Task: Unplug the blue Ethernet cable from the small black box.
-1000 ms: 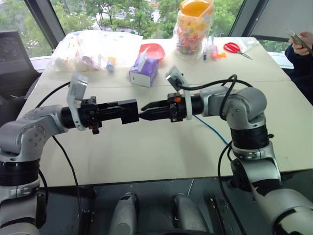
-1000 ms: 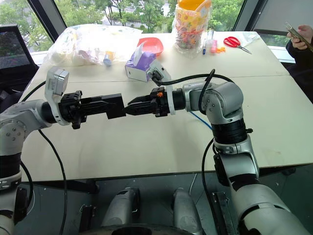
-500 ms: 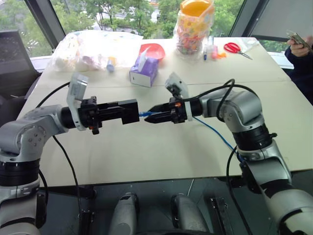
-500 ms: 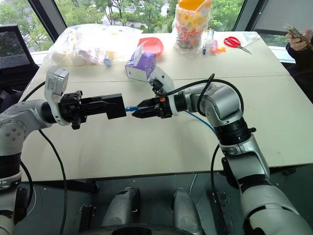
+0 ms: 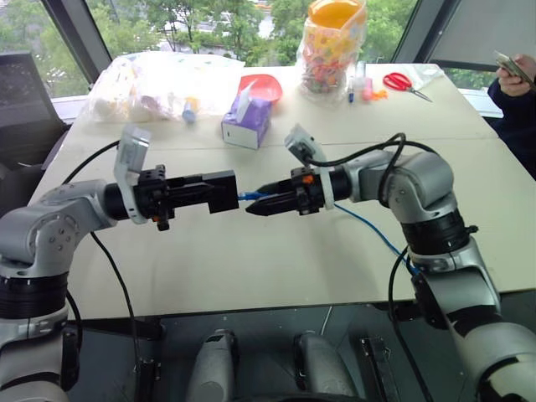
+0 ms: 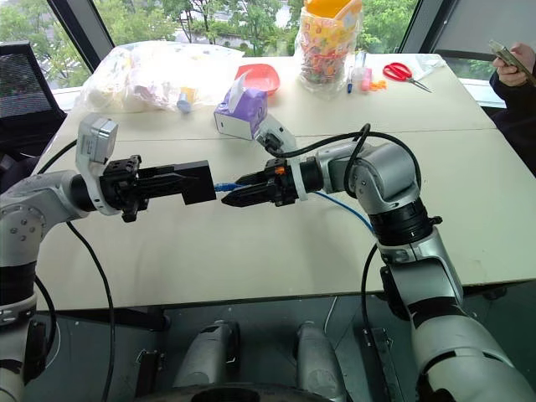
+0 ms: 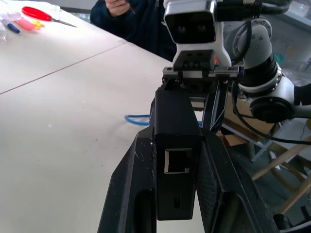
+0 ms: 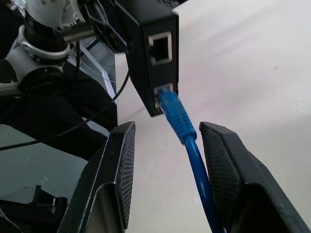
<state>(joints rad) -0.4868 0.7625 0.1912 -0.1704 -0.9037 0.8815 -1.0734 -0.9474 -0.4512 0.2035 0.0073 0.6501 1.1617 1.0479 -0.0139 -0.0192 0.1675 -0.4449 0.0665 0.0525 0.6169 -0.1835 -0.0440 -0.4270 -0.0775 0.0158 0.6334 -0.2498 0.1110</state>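
The big pale bench (image 5: 276, 260) is sitting under everything. Left tool (image 5: 219, 192) is clamping the small matte-black plastic box (image 8: 153, 48) mid-air. Thin bright-blue Ethernet cable (image 8: 187, 141), still plugged in, is running between the right tool's (image 6: 237, 190) part-open fingers (image 8: 116, 170), apparently ungripped. Cord's floppy, so I'd grab the stiff plug boot. Latch tab is hidden.

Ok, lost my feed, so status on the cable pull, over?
Left gripper shut on small black box. Right gripper open, fingers either side of blue Ethernet cable, not gripping. Plug still at the box's port. Nothing in the way.
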